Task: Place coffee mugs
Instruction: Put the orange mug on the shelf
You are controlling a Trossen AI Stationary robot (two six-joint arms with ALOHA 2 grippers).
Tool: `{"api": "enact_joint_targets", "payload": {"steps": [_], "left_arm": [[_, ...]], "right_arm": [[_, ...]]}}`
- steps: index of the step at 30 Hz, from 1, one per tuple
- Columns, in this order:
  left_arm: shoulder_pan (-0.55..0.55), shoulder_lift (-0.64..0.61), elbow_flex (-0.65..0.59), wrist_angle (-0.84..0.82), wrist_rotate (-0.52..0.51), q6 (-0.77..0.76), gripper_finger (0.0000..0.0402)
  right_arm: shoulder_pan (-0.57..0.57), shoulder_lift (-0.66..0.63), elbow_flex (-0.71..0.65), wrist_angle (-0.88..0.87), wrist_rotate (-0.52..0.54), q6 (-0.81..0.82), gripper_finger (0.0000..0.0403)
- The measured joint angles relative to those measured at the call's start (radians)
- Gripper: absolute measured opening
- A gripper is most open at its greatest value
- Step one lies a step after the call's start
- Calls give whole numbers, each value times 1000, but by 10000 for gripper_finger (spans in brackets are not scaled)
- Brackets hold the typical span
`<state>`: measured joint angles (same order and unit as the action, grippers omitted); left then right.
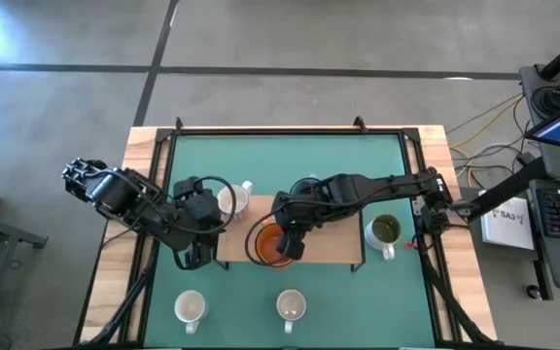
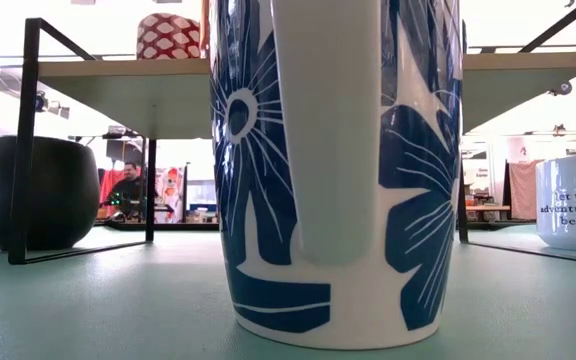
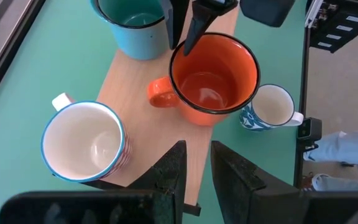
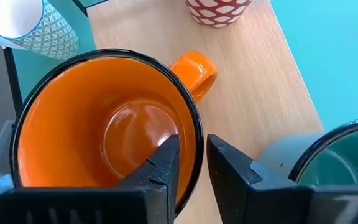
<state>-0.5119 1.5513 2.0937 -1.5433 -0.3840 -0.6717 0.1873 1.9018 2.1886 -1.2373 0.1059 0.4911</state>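
A blue-flowered mug [image 2: 336, 170] filled the low view, hiding both arms, while the right gripper [image 4: 191, 163] straddled the glossy orange mug [image 4: 104, 124]'s rim on the wooden board [image 1: 333, 243] mid-counter, jaws narrow, and the left gripper [image 3: 196, 163] hovered narrowly parted beside it.

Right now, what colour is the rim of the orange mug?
Black, on the orange mug; the left wrist view shows it best.

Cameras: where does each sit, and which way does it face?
High: overhead, straight down on the table; both arms show.
Low: tabletop height, level; blue-flowered mug fills it; no arm.
Left wrist: past the left end effector at the orange mug.
Right wrist: over the right end effector, into that mug.
Shared: both wrists see the orange mug.
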Motion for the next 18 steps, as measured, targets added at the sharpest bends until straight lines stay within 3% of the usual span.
{"api": "enact_joint_targets", "payload": {"steps": [18], "left_arm": [[0, 0, 0, 0, 0, 0, 55]], "right_arm": [[-1, 37, 0, 6, -1, -39, 68]]}}
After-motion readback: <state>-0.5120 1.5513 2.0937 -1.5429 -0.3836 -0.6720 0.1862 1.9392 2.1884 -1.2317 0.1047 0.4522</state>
